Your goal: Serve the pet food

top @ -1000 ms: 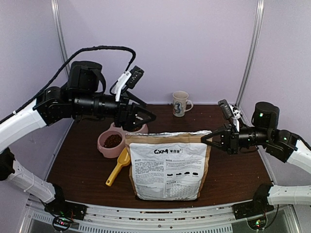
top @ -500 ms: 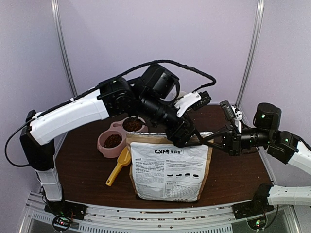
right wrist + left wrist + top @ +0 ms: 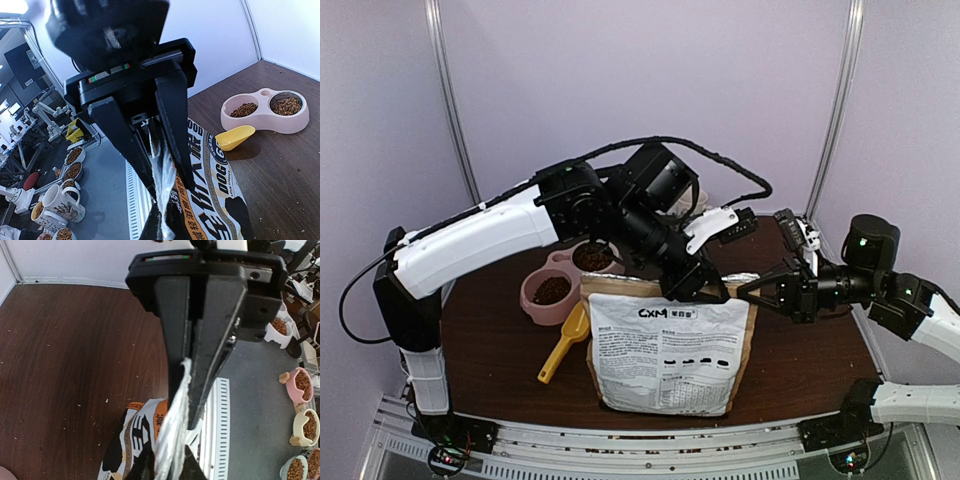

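The pet food fills both cups of a pink double bowl at the left; it also shows in the right wrist view as pet food in the bowl. A tan-and-white printed bag stands upright in the middle. My left gripper reaches across from the left and is shut on the silver top edge of the bag, as the left gripper shows close up. My right gripper is shut on the top right corner of the bag; the right gripper pinches the crinkled rim.
A yellow scoop lies between bowl and bag, seen too as the scoop. The left arm spans above the bowl and hides most of the back of the table. A white slotted rail runs along the near edge.
My left arm swung from above the bowl to the bag's top edge, and its jaws closed on that edge. The right gripper kept its hold on the corner.
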